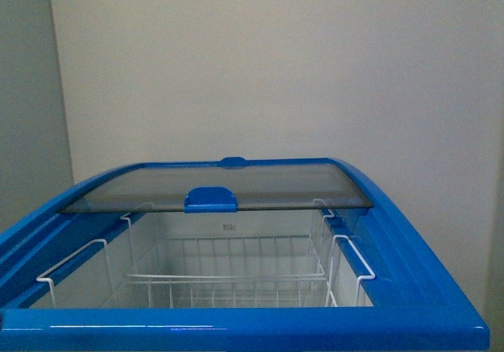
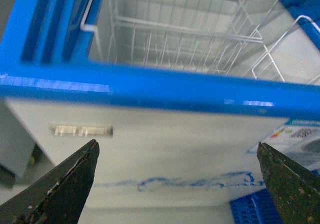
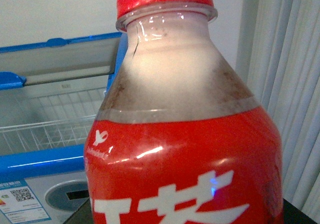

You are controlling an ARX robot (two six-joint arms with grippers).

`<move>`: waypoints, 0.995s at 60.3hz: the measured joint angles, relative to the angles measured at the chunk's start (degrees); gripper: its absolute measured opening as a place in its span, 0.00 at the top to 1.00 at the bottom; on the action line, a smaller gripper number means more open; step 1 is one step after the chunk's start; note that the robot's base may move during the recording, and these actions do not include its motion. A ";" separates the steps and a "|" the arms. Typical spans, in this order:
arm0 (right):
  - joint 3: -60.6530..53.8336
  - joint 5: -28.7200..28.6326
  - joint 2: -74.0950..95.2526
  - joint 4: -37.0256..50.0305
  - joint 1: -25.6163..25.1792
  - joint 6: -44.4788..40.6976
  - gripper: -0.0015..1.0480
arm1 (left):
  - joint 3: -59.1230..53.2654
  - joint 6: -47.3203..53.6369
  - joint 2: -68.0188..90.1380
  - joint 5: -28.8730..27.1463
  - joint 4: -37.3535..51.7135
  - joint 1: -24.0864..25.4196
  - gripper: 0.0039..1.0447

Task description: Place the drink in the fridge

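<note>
drink pos: drink [image 3: 185,149] upright, fills right wrist view; outside fridge [image 1: 236,320], short of front rim [image 3: 40,164], not over the opening yet. Not seen in front view.
right tool: right tool [image 3: 182,209] looks clamped on drink; only dark slivers show each side of the label.
left tool: left tool [image 2: 177,145] wide, nothing between, hangs before fridge's front wall, below the rim.
opening: glass lid [image 1: 220,185] covers far half only; near half open, wire basket [image 1: 228,277] bare.
risk 1: base clips front rim if carried in too low, knocks bottle askew.
risk 2: smooth round body may slip in the grip.
risk 3: released high, rounded base on wires, prob tips.
risk 4: reach too far, cap hits lid edge.
</note>
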 joint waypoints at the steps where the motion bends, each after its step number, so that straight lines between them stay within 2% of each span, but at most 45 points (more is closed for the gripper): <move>1: 0.00 0.00 0.00 0.00 0.00 0.00 0.62 | -2.29 -0.13 -2.82 -1.97 0.42 -0.55 0.09; 2: 0.00 0.00 0.00 0.00 0.00 0.00 0.62 | -5.84 0.26 -6.40 -5.97 3.89 -1.27 0.13; 6: 0.00 0.00 0.00 0.00 0.00 0.00 0.62 | -14.16 3.80 -17.03 -12.57 10.40 -2.16 0.24; 9: 0.00 0.02 0.00 0.00 0.00 0.00 0.62 | -19.34 5.99 -26.99 -13.92 9.29 -1.88 0.34; 13: 0.02 -0.17 0.07 -0.15 -0.04 -0.13 0.62 | -21.68 7.34 -32.74 -12.37 8.50 -0.68 0.44; 16: 3.89 -7.19 1.75 -10.14 -2.12 -2.82 0.62 | -22.53 8.33 -35.26 -7.50 7.87 3.13 0.54; 20: 7.56 -12.98 3.41 -18.78 -4.33 -6.84 0.62 | -22.77 8.61 -36.20 -7.02 7.52 5.11 0.64; 23: 10.75 -17.90 4.70 -24.81 -7.06 -13.09 0.62 | -23.19 8.79 -37.13 -6.73 7.17 5.57 0.73; 26: 13.20 -24.00 8.74 -22.77 -10.91 -19.74 0.62 | -23.58 8.96 -37.99 -6.58 6.75 5.70 0.84; 29: 14.86 -26.71 11.63 -20.50 -12.85 -22.64 0.62 | -23.69 8.98 -38.27 -6.54 6.62 5.75 0.89; 33: 19.50 -31.32 17.90 -15.26 -14.75 -30.67 0.62 | -24.02 9.09 -39.10 -6.40 6.12 5.77 0.98; 37: 25.14 -34.14 25.11 -10.08 -14.69 -38.53 0.62 | -24.30 9.22 -39.82 -6.40 5.66 5.77 0.98; 43: 31.80 -36.06 34.03 -7.06 -13.18 -47.15 0.62 | -24.44 9.27 -41.33 -6.40 4.42 5.77 0.98; 51: 39.69 -37.27 45.07 -8.50 -9.57 -57.70 0.62 | -26.03 9.38 -48.70 -6.32 -2.80 5.81 0.98; 60: 49.13 -36.63 61.57 -10.40 -4.39 -65.99 0.62 | -26.05 9.42 -50.84 -6.45 -3.17 5.81 0.98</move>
